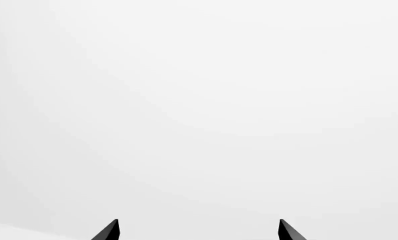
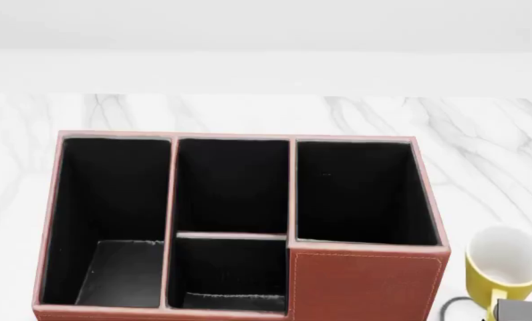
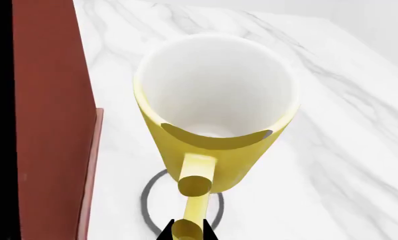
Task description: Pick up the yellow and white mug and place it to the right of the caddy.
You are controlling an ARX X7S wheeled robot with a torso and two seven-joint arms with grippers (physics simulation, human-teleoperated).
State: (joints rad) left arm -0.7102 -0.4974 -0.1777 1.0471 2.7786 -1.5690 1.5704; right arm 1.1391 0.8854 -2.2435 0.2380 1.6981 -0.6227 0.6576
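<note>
White marble-veined tabletop (image 2: 480, 134) under a pale, featureless backdrop. Head view: the caddy (image 2: 364, 284), reddish-brown with stitched edges and black-lined compartments, fills most of the frame, its taller closed-front section at the near right corner. The yellow and white mug (image 2: 506, 264) is held tilted just above the marble just to the right of that corner, apart from the caddy wall, white interior facing up. A grey block of the right arm's hardware shows at the bottom right edge, just below the mug; the fingers themselves are out of sight here. A dark ring mark (image 2: 453, 306) lies on the table by the mug's base. Left wrist view: only blank whitish background, with the two black fingertips of the left gripper (image 1: 199, 230) poking in, set wide apart, nothing between them. Right wrist view: the mug sits directly ahead of the right gripper (image 3: 186, 231), mouth open to the camera, its yellow loop handle (image 3: 193, 187) pointing back toward the claw. The black fingertips sit close on either side of the handle's near end, pinched onto it. The caddy's red-brown side wall stands close beside the mug, not touching.
</note>
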